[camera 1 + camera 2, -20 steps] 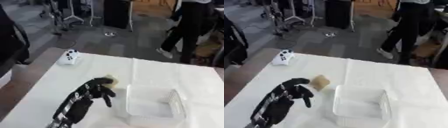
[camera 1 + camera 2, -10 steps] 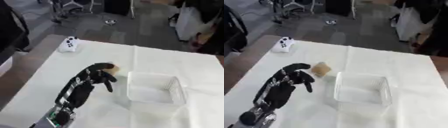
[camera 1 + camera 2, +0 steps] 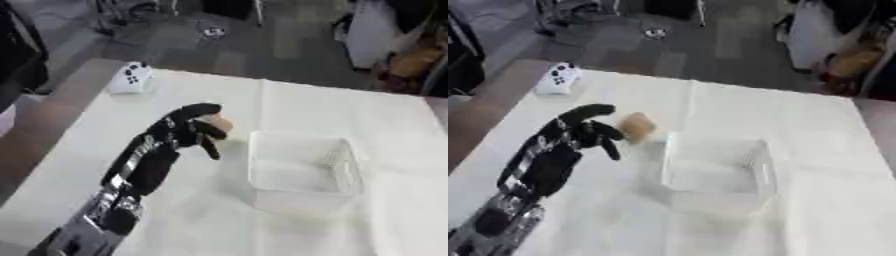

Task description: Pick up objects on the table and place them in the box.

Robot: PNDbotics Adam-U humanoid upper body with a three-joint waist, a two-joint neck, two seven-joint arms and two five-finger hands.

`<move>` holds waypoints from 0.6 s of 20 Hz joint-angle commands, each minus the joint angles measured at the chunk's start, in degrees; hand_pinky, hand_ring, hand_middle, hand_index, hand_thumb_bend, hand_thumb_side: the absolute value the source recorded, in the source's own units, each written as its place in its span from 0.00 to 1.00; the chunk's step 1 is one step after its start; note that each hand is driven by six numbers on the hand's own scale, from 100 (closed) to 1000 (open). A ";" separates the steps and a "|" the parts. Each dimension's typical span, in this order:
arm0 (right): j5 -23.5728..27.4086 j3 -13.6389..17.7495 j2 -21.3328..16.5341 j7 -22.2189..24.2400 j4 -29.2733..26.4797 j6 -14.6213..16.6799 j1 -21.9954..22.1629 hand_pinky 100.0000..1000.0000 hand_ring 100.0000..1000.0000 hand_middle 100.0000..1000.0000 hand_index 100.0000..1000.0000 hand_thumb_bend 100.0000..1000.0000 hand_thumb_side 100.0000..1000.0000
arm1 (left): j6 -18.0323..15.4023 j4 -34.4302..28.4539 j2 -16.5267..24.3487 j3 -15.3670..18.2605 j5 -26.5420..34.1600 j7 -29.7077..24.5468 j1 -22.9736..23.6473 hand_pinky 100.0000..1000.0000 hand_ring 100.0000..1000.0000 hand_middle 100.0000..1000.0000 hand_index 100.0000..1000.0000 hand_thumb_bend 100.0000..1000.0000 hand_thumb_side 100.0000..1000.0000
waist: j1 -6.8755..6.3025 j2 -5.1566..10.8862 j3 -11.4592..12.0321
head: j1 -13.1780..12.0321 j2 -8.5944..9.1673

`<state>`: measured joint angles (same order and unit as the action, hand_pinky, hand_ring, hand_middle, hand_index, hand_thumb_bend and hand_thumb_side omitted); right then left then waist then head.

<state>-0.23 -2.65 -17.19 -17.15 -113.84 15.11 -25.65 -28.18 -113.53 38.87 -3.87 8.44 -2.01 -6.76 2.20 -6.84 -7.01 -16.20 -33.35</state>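
Surface: white-covered table [image 3: 367, 115], grey floor beyond
Left hand [image 3: 579, 131]: fingers curled, not yet closed on anything
Box [image 3: 715, 172]: clear, just right of the hand
Tan object [image 3: 635, 125]: on the table, well below the fingertips; close round it before lifting
White controller [image 3: 133, 78]: far left corner

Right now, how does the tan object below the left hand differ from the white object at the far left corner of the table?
The tan object is brownish and plain; the white object has dark dots on top. The tan object lies just beside the clear box, well below the left hand; the white object lies far from both. Both rest on the white table, outside the box.
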 commanded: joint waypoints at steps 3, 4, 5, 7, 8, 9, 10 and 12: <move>-0.32 0.27 -1.10 0.27 -0.75 -0.56 -1.05 0.00 0.29 0.36 0.78 0.06 1.00 | 4.85 -1.07 11.60 3.25 -8.99 5.08 -1.46 0.60 0.78 0.90 0.93 0.85 0.81 | -0.69 1.18 -0.49 | -0.71 -0.81; -0.31 0.23 -1.13 0.35 -0.75 -0.62 -1.08 0.00 0.29 0.36 0.78 0.06 1.00 | 5.50 -1.07 13.42 3.45 -10.60 5.59 -1.66 0.64 0.79 0.90 0.92 0.88 0.82 | -0.87 1.24 -0.61 | -0.82 -0.95; -0.29 0.17 -1.16 0.45 -0.75 -0.68 -1.12 0.00 0.29 0.36 0.78 0.06 1.00 | 6.13 -1.07 15.69 3.86 -12.80 6.07 -1.99 0.66 0.79 0.90 0.92 0.89 0.82 | -1.01 1.29 -0.74 | -1.01 -1.10; -0.24 0.02 -1.19 0.67 -0.75 -0.76 -1.20 0.00 0.29 0.36 0.78 0.06 1.00 | 7.56 -1.07 19.07 3.99 -16.64 6.94 -2.43 0.68 0.80 0.90 0.92 0.90 0.83 | -1.21 1.33 -0.96 | -1.33 -1.31; -0.21 -0.04 -1.19 0.78 -0.75 -0.81 -1.23 0.00 0.29 0.36 0.78 0.06 1.00 | 8.30 -1.07 20.28 3.88 -18.13 7.22 -2.65 0.69 0.80 0.90 0.92 0.91 0.83 | -1.27 1.32 -1.05 | -1.46 -1.36; -0.18 -0.10 -1.19 0.88 -0.75 -0.86 -1.24 0.00 0.29 0.36 0.78 0.07 1.00 | 9.01 -1.07 21.31 3.74 -19.43 7.41 -2.94 0.70 0.81 0.90 0.92 0.91 0.84 | -1.30 1.32 -1.11 | -1.57 -1.40; -0.14 -0.16 -1.19 0.99 -0.75 -0.90 -1.25 0.00 0.29 0.36 0.78 0.07 1.00 | 9.83 -1.07 22.22 3.56 -20.46 7.51 -3.24 0.71 0.81 0.90 0.92 0.92 0.84 | -1.32 1.30 -1.16 | -1.68 -1.42; -0.04 -0.30 -1.20 1.25 -0.75 -0.94 -1.26 0.00 0.29 0.36 0.78 0.07 1.00 | 11.50 -1.03 23.72 3.21 -21.85 7.43 -4.04 0.72 0.82 0.91 0.92 0.93 0.85 | -1.33 1.28 -1.26 | -1.88 -1.44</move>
<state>-0.45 -3.08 -17.20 -16.11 -113.84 14.18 -25.89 -17.74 -113.70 59.58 -1.19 -12.15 5.20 -10.01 1.08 -6.45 -8.24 -17.53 -34.55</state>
